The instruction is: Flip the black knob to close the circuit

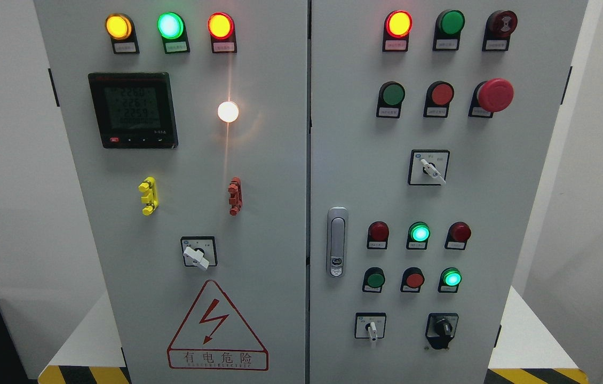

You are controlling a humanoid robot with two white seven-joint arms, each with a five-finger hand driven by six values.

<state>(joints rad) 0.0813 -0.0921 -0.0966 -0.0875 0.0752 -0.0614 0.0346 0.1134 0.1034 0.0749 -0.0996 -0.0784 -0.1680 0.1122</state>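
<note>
Neither my left nor my right robot hand appears in the head view, so I cannot tell whether their fingers are apart or together, and I have no robot hand position against which to locate anything. I therefore locate the target on the cabinet itself.

The black knob [441, 329] sits at the lower right of the right door [493, 202], just right of a white-handled selector switch [371, 328] and below a lit green lamp [451, 278]. Its handle appears to stand about upright.

Handling judgement: the knob looks like rigid moulded plastic on a spring-detent rotary switch. I expect it to be stiff, smooth and somewhat slippery. I should pinch the raised central grip across its flat sides and twist about its axis, not push on the plate [442, 326] behind it.
</note>
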